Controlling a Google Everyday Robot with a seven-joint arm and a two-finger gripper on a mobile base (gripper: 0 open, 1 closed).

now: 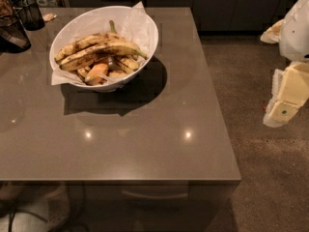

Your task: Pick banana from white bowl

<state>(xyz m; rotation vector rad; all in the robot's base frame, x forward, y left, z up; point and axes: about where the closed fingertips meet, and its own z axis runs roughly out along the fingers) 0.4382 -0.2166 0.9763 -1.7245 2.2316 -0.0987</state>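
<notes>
The white bowl [145, 30] stands on the far left part of the brown table, lined with crumpled white paper. The banana [104, 50] lies across the bowl, long, curved, yellow with dark streaks, its stem pointing right. A browner-spotted long banana [82, 43] lies just behind it. Short banana pieces and an orange piece [98, 71] sit underneath. My gripper [286, 98] hangs off the table's right side, over the floor, well away from the bowl and lower in the view than it.
A dark wire cup [30, 12] and a dark wire basket [12, 33] stand at the table's far left corner. The table's right edge [217, 95] runs between the bowl and my gripper. Dark cabinets line the back.
</notes>
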